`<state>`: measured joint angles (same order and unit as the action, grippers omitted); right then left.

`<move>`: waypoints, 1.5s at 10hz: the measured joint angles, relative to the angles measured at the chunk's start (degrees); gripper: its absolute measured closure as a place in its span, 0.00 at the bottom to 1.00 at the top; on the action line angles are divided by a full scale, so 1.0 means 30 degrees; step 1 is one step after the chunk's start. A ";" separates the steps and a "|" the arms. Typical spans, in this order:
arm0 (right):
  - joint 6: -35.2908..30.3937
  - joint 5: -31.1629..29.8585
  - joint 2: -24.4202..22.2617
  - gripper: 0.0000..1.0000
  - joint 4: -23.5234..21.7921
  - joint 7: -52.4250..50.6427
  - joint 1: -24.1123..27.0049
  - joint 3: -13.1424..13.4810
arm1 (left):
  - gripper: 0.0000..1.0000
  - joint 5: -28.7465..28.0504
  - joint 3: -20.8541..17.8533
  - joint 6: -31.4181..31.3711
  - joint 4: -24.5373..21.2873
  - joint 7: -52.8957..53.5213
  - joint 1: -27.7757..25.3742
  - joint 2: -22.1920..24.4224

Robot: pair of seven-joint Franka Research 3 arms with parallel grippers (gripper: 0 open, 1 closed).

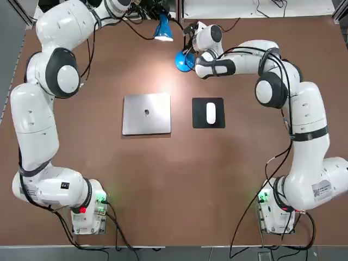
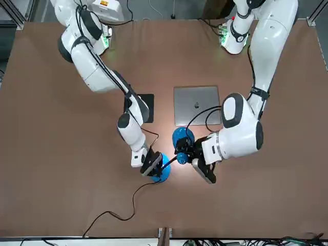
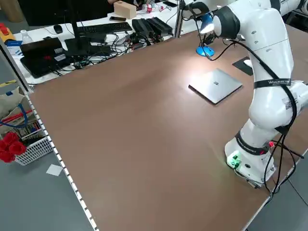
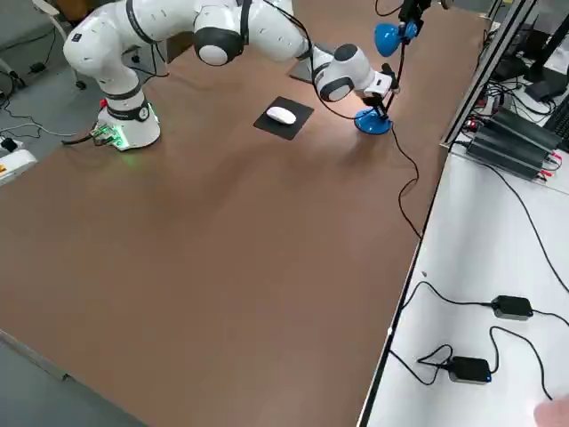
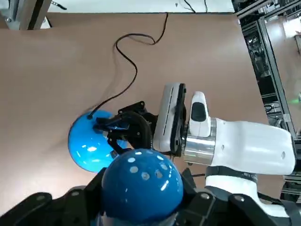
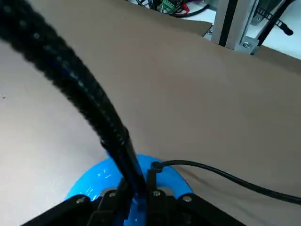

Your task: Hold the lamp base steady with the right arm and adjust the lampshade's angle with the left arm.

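Note:
The lamp base (image 1: pixel 183 61) is a glossy blue disc at the table's far edge, right of the middle. My right gripper (image 2: pixel 152 164) is shut on it where the black gooseneck stem (image 6: pixel 70 84) rises from the base (image 6: pixel 96 181). The blue cone lampshade (image 1: pixel 163 30) hangs left of the base, lit and facing down toward the laptop. My left gripper (image 2: pixel 190 156) is shut on the lampshade (image 5: pixel 141 181), a finger (image 5: pixel 70 203) on either side. The black cord (image 2: pixel 118 210) trails off the far edge.
A closed silver laptop (image 1: pixel 146 113) lies mid-table. Beside it, a white mouse (image 1: pixel 211 112) rests on a black pad (image 1: pixel 198 122). Both arms reach across to the far edge. Beyond that edge are a metal frame, cables and power bricks (image 4: pixel 471 367).

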<state>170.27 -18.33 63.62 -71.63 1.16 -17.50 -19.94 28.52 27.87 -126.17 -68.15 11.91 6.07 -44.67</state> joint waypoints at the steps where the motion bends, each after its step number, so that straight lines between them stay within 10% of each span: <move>1: 0.0001 -0.0002 0.0000 0.84 0.0000 0.0000 0.0000 0.0000 | 0.42 0.0100 0.0011 0.0017 -0.0001 -0.0295 -0.0001 -0.0001; 13: 0.0035 -0.0037 0.0000 0.84 0.0000 -0.0110 -0.0018 0.0010 | 0.38 0.0615 0.0094 0.2604 0.0077 -0.1582 -0.0042 0.0001; 15: 0.0042 -0.0037 0.0001 0.84 0.0000 -0.0109 -0.0019 0.0050 | 0.10 0.0653 0.0102 0.3452 0.0293 -0.1683 -0.0257 0.0379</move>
<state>170.39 -18.44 63.62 -71.63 0.84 -17.56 -19.79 30.48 28.18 -115.82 -67.28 6.87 5.30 -43.53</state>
